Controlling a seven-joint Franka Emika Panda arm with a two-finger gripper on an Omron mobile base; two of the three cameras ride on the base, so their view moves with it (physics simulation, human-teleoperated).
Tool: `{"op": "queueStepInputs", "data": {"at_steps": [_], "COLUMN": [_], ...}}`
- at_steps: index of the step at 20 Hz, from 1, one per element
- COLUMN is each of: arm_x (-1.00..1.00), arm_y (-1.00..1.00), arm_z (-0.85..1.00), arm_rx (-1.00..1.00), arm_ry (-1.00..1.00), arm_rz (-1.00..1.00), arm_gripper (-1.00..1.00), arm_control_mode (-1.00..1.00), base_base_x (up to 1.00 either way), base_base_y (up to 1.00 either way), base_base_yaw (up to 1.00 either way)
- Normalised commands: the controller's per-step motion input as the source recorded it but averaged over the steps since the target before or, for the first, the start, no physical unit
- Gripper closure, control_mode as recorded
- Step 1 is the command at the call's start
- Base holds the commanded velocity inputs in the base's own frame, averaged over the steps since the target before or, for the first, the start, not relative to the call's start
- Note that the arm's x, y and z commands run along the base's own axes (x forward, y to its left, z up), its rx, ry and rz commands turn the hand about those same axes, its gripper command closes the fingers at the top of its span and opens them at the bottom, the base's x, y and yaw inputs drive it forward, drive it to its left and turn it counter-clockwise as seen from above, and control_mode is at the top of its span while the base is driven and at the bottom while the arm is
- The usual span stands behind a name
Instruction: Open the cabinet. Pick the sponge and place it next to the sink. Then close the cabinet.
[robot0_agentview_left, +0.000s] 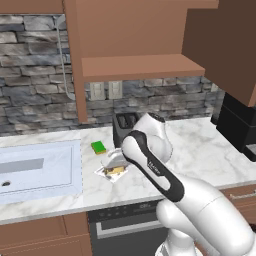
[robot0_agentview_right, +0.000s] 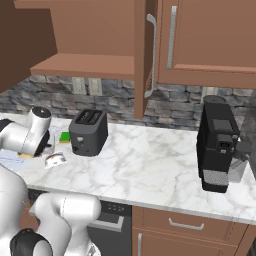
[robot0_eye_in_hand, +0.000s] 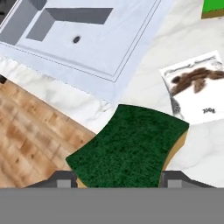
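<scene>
In the hand view the gripper (robot0_eye_in_hand: 117, 178) pinches the dark green sponge (robot0_eye_in_hand: 131, 146) between its two fingertips (robot0_eye_in_hand: 61, 179), above the marble counter (robot0_eye_in_hand: 148, 70). The sink (robot0_eye_in_hand: 78, 39) lies toward eleven o'clock of the sponge, a white packet (robot0_eye_in_hand: 197, 85) toward one o'clock. In the left base view the cabinet (robot0_agentview_left: 135, 35) stands open over the toaster (robot0_agentview_left: 125, 122).
</scene>
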Motion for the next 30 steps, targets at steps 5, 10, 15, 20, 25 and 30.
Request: {"op": "queueStepInputs", "data": {"at_steps": [5, 10, 15, 20, 25, 30], "arm_x": [0.16, 0.28, 0.34, 0.23, 0.12, 0.03], "arm_y": [0.17, 0.03, 0.0, 0.08, 0.26, 0.26], "arm_z": [-0.17, -0.18, -0.11, -0.04, -0.28, -0.37], "arm_rx": [-0.05, -0.08, -0.08, -0.06, -0.04, -0.02], "arm_ry": [0.02, 0.04, 0.03, 0.03, 0.01, 0.0], "arm_rz": [-0.15, -0.04, -0.02, -0.01, 0.0, 0.0], "arm_gripper": [1.0, 1.0, 1.0, 1.0, 1.0, 1.0], "arm_control_mode": [-1.0, -1.0, -1.0, -1.0, -1.0, -1.0], "base_base_x": [0.0, 0.0, 0.0, 0.0, 0.0, 0.0], "base_base_y": [0.0, 0.0, 0.0, 0.0, 0.0, 0.0], "base_base_yaw": [0.0, 0.0, 0.0, 0.0, 0.0, 0.0]}}
